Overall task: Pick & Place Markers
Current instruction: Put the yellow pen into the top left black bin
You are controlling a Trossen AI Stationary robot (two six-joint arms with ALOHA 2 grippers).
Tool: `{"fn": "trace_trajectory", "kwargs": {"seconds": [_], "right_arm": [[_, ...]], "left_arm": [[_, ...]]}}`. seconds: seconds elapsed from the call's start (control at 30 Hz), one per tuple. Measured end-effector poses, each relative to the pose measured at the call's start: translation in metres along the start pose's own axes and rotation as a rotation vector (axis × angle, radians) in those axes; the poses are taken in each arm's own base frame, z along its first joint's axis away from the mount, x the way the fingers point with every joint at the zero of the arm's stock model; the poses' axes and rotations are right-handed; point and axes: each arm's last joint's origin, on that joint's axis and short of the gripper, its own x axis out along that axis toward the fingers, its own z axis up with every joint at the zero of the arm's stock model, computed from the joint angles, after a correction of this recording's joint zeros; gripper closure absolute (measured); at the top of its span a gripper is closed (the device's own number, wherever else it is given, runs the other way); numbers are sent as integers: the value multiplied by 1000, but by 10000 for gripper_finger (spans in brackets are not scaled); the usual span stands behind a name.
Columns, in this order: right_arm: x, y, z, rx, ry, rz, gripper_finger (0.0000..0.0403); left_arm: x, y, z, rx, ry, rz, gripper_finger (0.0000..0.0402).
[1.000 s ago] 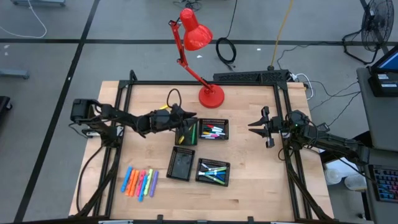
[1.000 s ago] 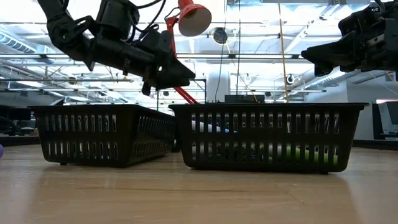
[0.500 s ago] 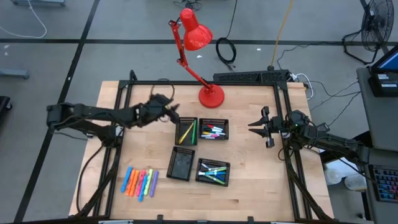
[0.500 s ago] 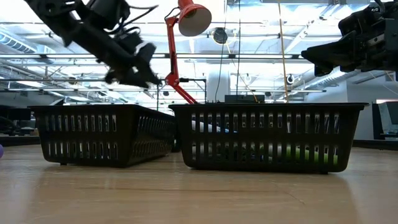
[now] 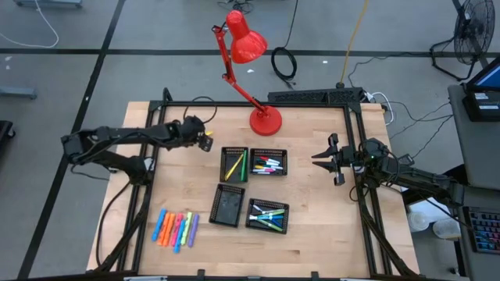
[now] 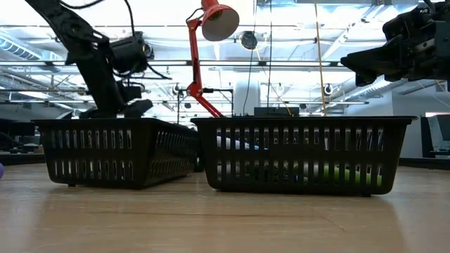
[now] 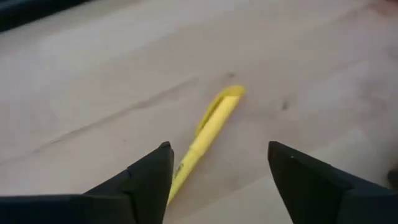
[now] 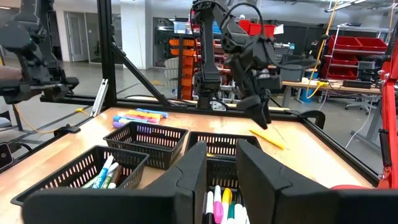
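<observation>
Partly done: three black mesh trays (image 5: 268,163) hold markers, neon highlighter row (image 5: 176,229) near desk's front-left corner remains, left end effector (image 7: 217,180) open over yellow highlighter (image 7: 208,129).

- The left arm reaches from the table's left edge toward the centre, raised high and slanting steeply down to the tabletop, wrist bent downward.
- The left gripper (image 5: 205,140) points down at the surface, its two dark fingers (image 7: 146,180) spread wide apart with nothing clamped between them.
- The right arm stretches in from the right edge and hangs raised above the table.
- The right gripper (image 5: 319,160) faces the centre, fingers (image 8: 186,183) parted by a narrow gap, holding nothing.
</observation>
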Motion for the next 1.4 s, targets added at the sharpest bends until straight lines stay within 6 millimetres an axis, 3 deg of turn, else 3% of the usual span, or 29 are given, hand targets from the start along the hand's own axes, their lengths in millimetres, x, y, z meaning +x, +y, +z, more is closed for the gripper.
{"fn": "trace_trajectory", "kwargs": {"seconds": [0.33,0.73,0.93,1.3,1.4], "right_arm": [[0,0,0,0,1,0,325],[0,0,0,0,0,0,325],[0,0,0,0,1,0,325],[0,0,0,0,1,0,325],[0,0,0,0,0,0,325]], "left_arm": [[23,11,0,37,103,14,106],[44,12,-6,89,183,29,156],[44,10,-6,133,200,-34,212],[44,10,-8,111,220,-61,371],[45,9,-6,113,200,-64,379]]}}
